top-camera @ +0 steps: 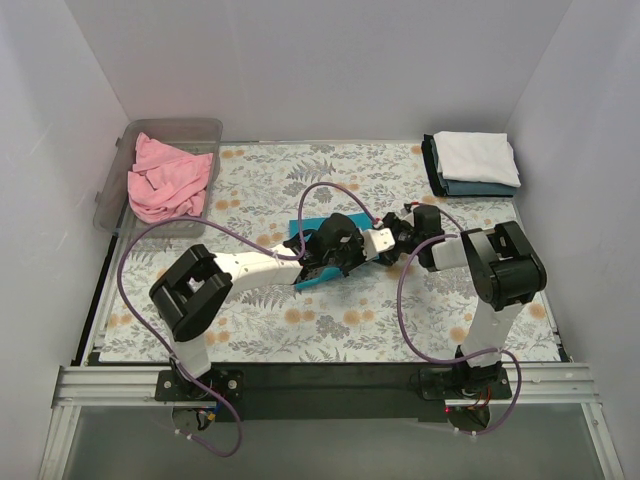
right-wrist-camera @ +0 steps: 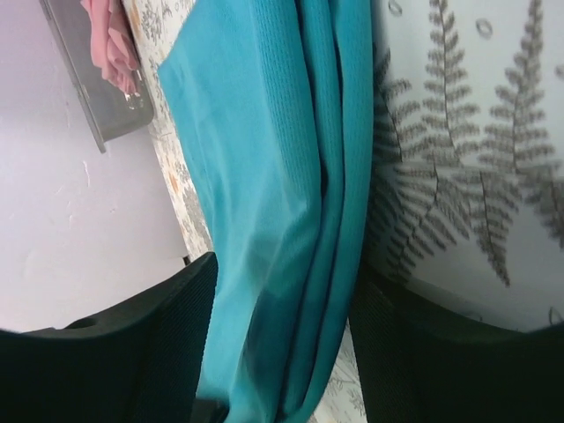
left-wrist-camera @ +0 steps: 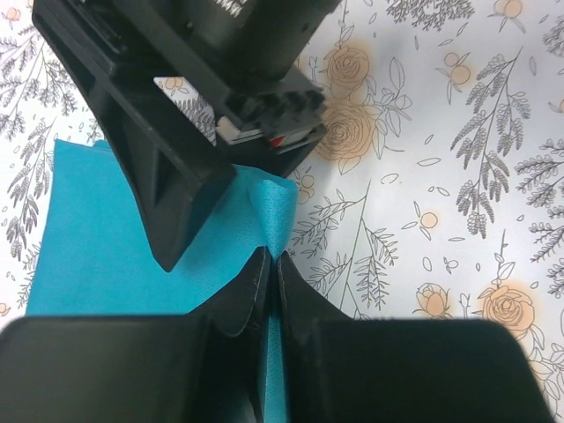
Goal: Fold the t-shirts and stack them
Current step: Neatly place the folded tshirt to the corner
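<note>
L fingers (left-wrist-camera: pixel 236 301) clenched on teal t-shirt (left-wrist-camera: pixel 101 251) edge; R fingers (right-wrist-camera: pixel 154 352) astride its fold, grip unclear.

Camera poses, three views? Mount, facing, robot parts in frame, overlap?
Top external: above and behind the bases, looking down at the table cloth; left arm, right arm show.
Left wrist: faces down at the teal t-shirt; left fingers pinch a fold.
Right wrist: looks along the teal t-shirt, lying between the right fingers.
Shared: teal t-shirt in all three.

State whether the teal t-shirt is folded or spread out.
Folded: the right wrist view shows the teal t-shirt lying in several stacked layers.
</note>
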